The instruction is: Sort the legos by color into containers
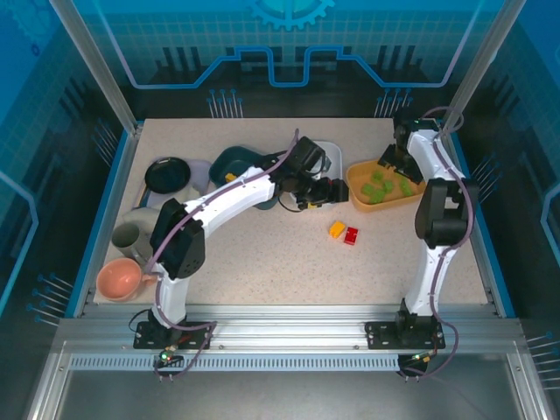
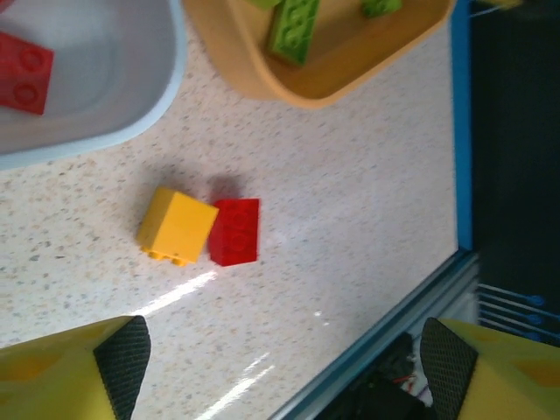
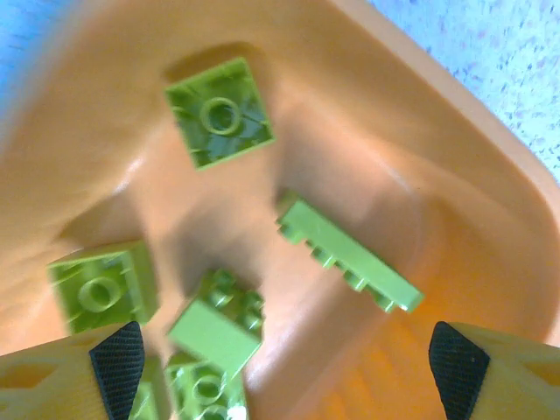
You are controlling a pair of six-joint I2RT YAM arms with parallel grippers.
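1. The right gripper [image 3: 284, 367] hangs over the orange tray [image 3: 472, 149] with its fingers spread wide and nothing between them. The green legos [image 3: 219, 114] lie loose inside this tray, which serves as the green bin.
2. The left gripper [image 2: 280, 367] is spread wide and empty above the table, judged a pre-grasp stance.
3. The yellow lego [image 2: 177, 226] touches the red lego [image 2: 234, 231] at its 9 o'clock. Both are unsorted.
4. The white tray [image 2: 131, 105], at their 10 o'clock, holds a red brick [image 2: 22, 72], so it is the likely red bin.
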